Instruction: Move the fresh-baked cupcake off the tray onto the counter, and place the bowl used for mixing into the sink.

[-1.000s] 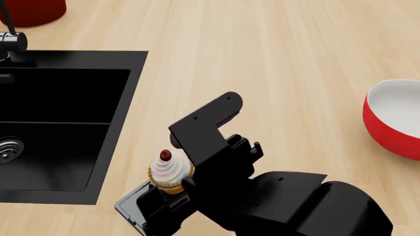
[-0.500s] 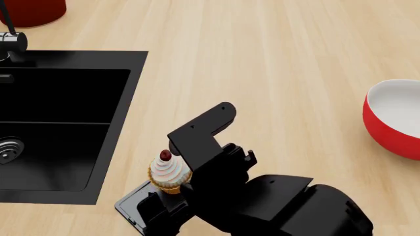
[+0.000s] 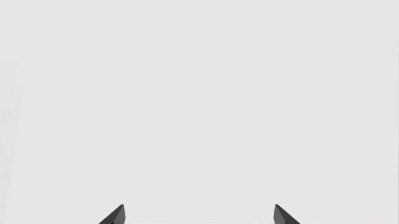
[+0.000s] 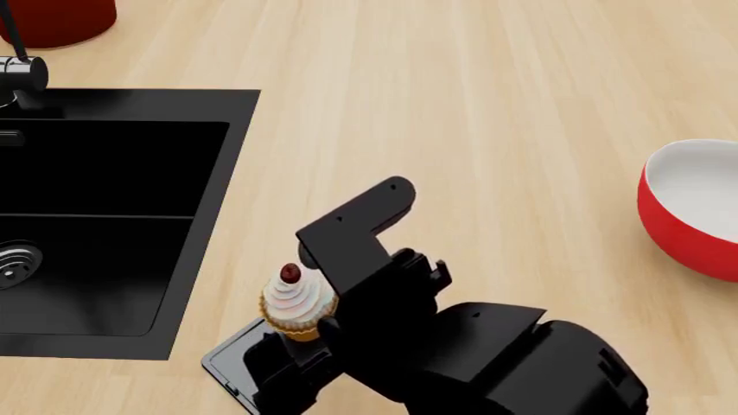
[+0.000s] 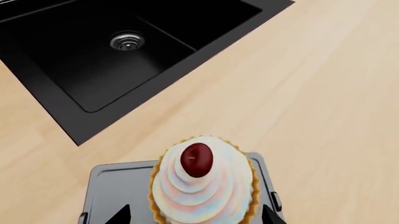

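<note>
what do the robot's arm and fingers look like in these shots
The right arm is all matte black: bulky rounded housings lower down, then a flat angular bracket with small screw holes and a rounded tip. No cables or markings show. In each wrist view only two dark, pointed fingers poke in, thin and wedge-shaped.

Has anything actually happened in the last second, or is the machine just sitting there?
Only the right arm moved: it drew back and down a little toward the cupcake, mostly in the first half-second. Nothing was taken hold of or let go. The cupcake is still on the tray, and the bowl and sink are unchanged.
</note>
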Robot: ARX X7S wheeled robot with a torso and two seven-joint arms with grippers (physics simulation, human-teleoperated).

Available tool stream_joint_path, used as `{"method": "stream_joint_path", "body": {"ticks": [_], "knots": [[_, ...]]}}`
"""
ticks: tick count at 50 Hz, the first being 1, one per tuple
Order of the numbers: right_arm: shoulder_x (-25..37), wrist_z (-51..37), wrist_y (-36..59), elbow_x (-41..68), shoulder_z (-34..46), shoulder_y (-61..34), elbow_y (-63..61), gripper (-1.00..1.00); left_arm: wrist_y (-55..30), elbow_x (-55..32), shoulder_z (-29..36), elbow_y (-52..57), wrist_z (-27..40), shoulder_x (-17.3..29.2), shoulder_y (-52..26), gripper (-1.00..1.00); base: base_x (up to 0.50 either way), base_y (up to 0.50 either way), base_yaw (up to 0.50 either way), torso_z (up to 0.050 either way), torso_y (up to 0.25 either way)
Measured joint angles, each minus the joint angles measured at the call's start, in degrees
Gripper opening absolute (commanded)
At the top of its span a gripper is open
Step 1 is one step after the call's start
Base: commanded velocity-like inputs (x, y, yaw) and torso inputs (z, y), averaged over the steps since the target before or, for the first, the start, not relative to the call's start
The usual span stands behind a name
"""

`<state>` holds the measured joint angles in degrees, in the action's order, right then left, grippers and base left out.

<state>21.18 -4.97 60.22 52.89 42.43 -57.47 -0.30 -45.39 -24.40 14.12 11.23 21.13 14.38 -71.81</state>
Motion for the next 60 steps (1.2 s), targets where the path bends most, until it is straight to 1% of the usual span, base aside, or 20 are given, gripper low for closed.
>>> {"method": "stream_joint_path", "body": {"ticks": [13, 40, 41, 60], "knots": [[0.06, 0.28, -1.08, -0.81, 0.45, -0.14, 1.06, 1.0, 0.19, -0.28, 0.01, 0.01, 0.28, 0.08, 0.0, 1.0, 0.0, 0.0, 0.0, 0.0, 0.0], [-1.43, 3.69, -4.71, -3.11, 2.69, -0.31, 6.59, 1.0, 0.4, -0.95, 0.13, 0.15, 0.67, 0.37, 0.02, 1.0, 0.0, 0.0, 0.0, 0.0, 0.0], [-1.48, 3.79, -4.74, -3.14, 2.78, -0.3, 6.69, -1.0, 0.4, -0.97, 0.13, 0.15, 0.68, 0.38, 0.01, 1.0, 0.0, 0.0, 0.0, 0.0, 0.0], [-0.74, 1.66, -4.55, -1.85, 2.4, -0.21, 4.37, -1.0, 0.56, -1.36, 0.2, 0.11, 0.99, 0.53, -0.02, 1.0, 0.0, 0.0, 0.0, 0.0, 0.0]]}}
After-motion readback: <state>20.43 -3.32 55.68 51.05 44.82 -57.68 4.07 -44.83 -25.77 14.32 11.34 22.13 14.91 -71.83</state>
